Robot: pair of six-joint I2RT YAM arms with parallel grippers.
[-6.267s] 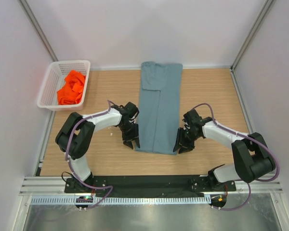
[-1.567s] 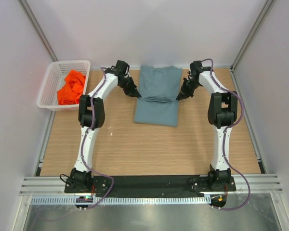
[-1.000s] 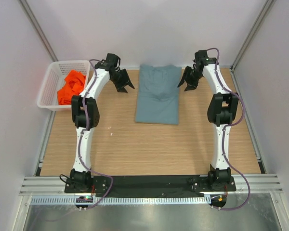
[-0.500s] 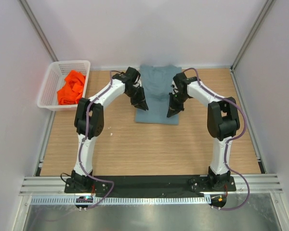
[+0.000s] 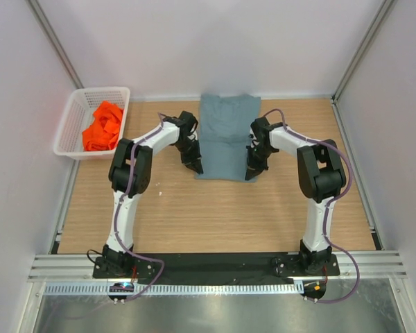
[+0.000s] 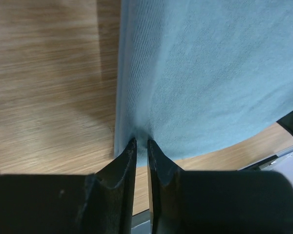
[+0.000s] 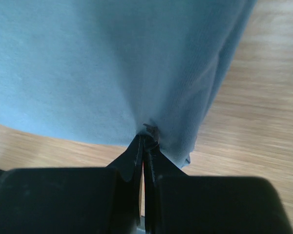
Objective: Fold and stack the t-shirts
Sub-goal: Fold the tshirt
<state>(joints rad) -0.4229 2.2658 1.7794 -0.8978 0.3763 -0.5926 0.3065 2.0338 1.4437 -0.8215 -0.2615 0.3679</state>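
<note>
**Grey-blue t-shirt (image 5: pixel 225 132) gripped at both near corners**

Two t-shirts, one basket and two grippers are in view. Well to the left of the grey-blue t-shirt, the orange t-shirt (image 5: pixel 102 126) lies crumpled in a white lattice basket (image 5: pixel 68 132). The grey-blue t-shirt lies folded into a rectangle, its far edge by the back wall (image 5: pixel 208 41). The left gripper (image 5: pixel 195 166) is closed on its near-left corner, cloth pinched between almost-touching fingers. The right gripper (image 5: pixel 250 173) is clamped tight on its near-right corner. Wooden table (image 5: pixel 215 215) shows to its left, right and near side. Pale walls enclose three sides.
</note>
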